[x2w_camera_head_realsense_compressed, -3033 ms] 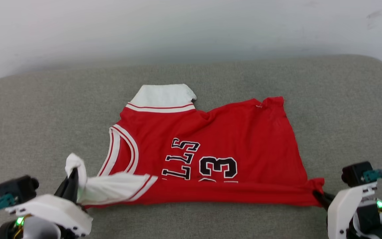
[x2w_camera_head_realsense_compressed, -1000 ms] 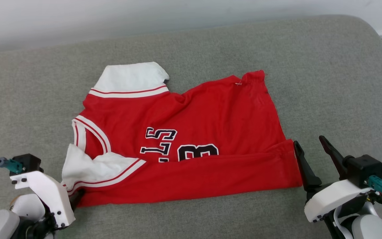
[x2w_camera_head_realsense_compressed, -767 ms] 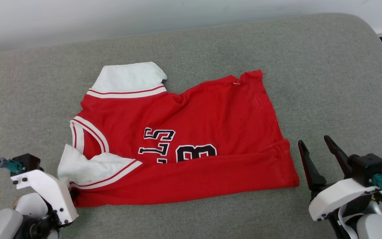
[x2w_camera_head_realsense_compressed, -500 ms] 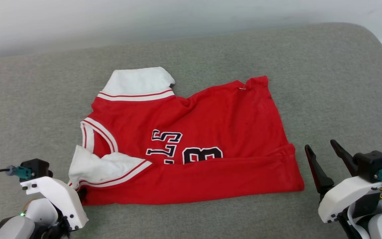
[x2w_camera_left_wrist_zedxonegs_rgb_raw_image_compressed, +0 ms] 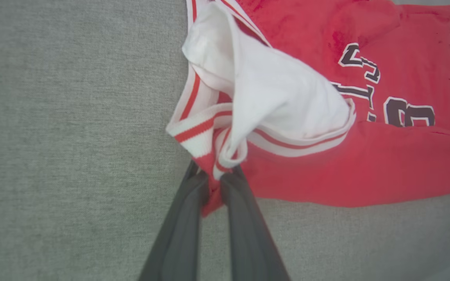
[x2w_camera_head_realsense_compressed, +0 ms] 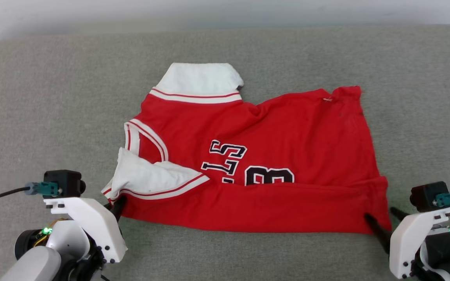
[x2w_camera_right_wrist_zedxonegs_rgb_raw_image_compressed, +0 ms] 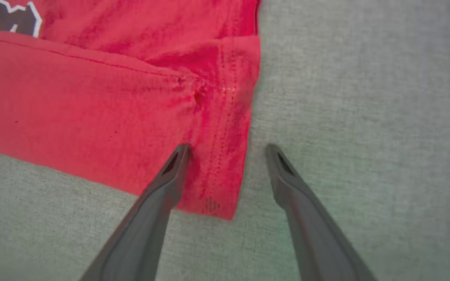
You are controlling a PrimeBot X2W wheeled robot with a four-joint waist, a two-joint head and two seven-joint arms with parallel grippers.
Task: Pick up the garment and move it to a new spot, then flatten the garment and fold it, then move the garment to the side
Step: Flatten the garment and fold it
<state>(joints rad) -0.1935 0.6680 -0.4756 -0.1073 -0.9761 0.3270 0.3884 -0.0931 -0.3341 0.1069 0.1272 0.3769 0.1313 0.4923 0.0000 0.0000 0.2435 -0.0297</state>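
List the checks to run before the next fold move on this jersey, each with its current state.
1. Left gripper shut on the garment corner: ok.
2. Right gripper closed on the other near corner: not ok. Its jaws are open and straddle the hem, one finger on cloth, one over the cushion.
3. Near edge folded over in a straight band: ok.
4. Cloth flat: not ok. The near white sleeve is bunched, and there is a crease beside the far sleeve.
5. Left grip holds both layers: cannot tell.
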